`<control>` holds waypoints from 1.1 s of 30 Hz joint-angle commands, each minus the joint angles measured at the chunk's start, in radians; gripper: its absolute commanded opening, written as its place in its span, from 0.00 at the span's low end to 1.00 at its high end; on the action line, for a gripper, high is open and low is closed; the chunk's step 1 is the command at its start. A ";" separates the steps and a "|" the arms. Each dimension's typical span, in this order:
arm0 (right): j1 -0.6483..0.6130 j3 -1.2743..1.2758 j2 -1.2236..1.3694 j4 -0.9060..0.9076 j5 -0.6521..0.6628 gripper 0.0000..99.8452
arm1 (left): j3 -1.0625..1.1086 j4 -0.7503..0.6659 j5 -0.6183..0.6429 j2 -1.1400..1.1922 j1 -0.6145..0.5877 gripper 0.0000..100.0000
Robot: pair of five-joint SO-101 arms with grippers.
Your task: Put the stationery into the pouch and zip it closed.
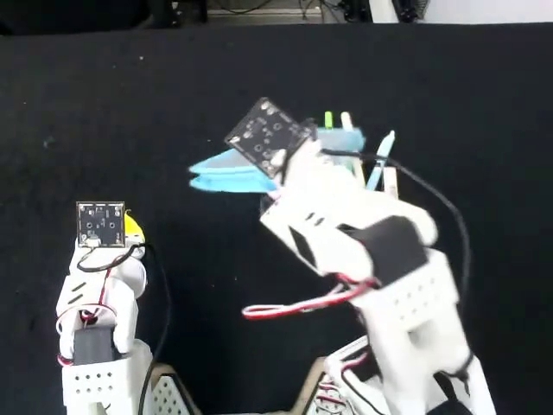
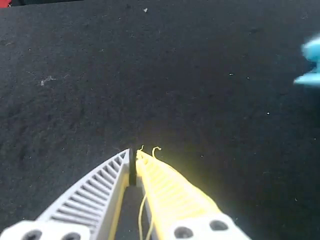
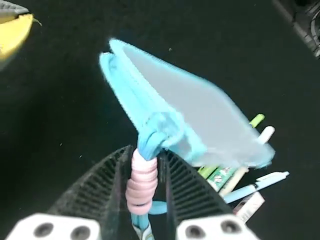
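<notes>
Above mid-table [image 1: 104,104], the blue pouch [image 1: 226,171] hangs from the right arm, and the right gripper [image 3: 145,150] is clamped on the pink ribbed pull [image 3: 142,182] at the pouch's end. The pens [image 3: 255,182] cluster at its far corner; I can't tell whether any are inside.

That pouch looks soft and light, likely to sag and swing while it's held by the pull alone. Best to pin the body near the zip end while the pull is drawn. The pens look stiff, slick and ready to roll, so take them mid-barrel.

The right wrist view gives the grip itself, which the arm hides from above. The high view shows the left arm well apart from the pouch. The left wrist view shows the left gripper [image 2: 134,159] closed on nothing.
</notes>
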 commanded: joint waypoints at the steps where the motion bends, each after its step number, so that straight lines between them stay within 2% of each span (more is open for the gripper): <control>1: 0.011 -0.165 0.008 0.048 0.011 0.01 | -0.041 0.000 -0.002 -0.003 -0.007 0.03; 7: 0.011 -0.309 0.008 0.041 0.005 0.01 | -0.039 0.002 -0.002 -0.003 -0.007 0.03; 15: 0.011 -0.423 0.005 -0.057 0.003 0.01 | -0.039 0.002 -0.002 -0.003 -0.008 0.03; 20: 0.006 -0.412 0.008 -0.103 0.003 0.01 | -0.039 0.002 -0.002 -0.003 -0.008 0.03; 29: 0.005 -0.249 0.007 -0.221 0.002 0.01 | -0.039 0.002 -0.002 -0.003 -0.008 0.03; 33: 0.005 -0.240 0.013 -0.318 0.002 0.01 | -0.039 0.002 -0.002 -0.003 -0.007 0.03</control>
